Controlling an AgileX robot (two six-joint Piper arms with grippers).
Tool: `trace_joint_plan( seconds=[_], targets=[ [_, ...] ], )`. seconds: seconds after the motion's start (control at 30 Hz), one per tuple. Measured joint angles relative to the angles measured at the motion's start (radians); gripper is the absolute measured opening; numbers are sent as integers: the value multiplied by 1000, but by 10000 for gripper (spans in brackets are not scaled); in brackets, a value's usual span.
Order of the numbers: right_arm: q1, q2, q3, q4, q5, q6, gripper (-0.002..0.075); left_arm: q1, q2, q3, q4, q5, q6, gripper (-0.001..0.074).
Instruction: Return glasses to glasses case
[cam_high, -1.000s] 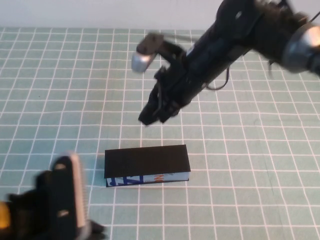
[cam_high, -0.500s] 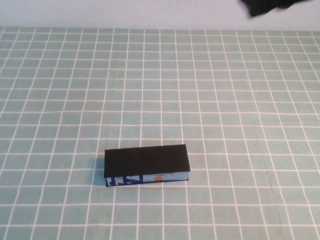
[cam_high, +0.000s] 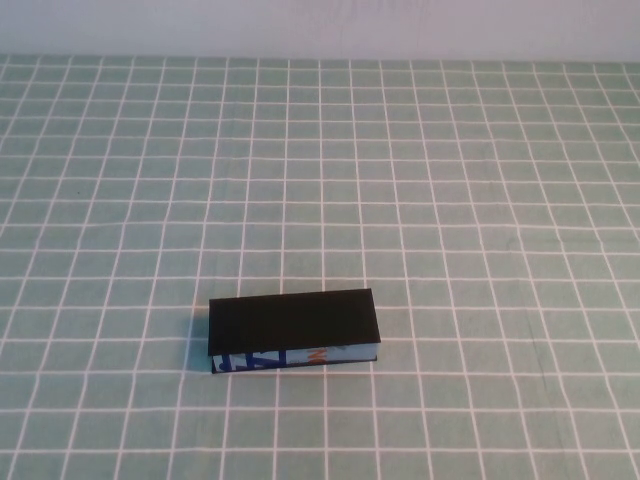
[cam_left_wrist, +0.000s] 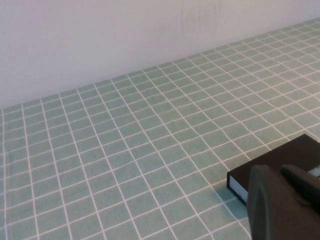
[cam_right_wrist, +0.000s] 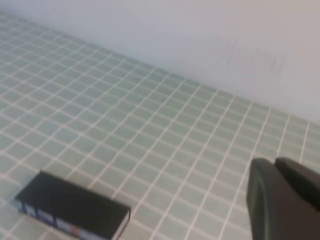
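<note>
The glasses case (cam_high: 293, 322) lies on the green grid mat with its black lid down flat and its light blue printed front side facing the near edge. The glasses are not in view. Neither arm shows in the high view. In the left wrist view my left gripper (cam_left_wrist: 277, 171) is raised high above the table, away from the case (cam_left_wrist: 280, 155), its fingers together and empty. In the right wrist view my right gripper (cam_right_wrist: 272, 163) is raised well away from the case (cam_right_wrist: 70, 202), its fingers together and empty.
The green grid mat (cam_high: 450, 200) covers the whole table. A plain pale wall (cam_high: 320, 25) runs along the far edge.
The right arm has lifted away from above the case and left the high view at the upper right. The left arm has left the view at the lower left. The case has not moved.
</note>
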Motion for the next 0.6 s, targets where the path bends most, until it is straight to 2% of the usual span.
trace_joint_plan(
  seconds=[0.27, 0.43, 0.6],
  targets=[
    [0, -391, 438, 0, -150, 10, -11, 0, 0, 0, 0, 32, -24, 1],
    [0, -543, 553, 4, -195, 12, -11, 0, 0, 0, 0, 32, -27, 1],
    [0, -608, 583, 4, -172, 12, -11, 0, 0, 0, 0, 32, -27, 1]
  ],
)
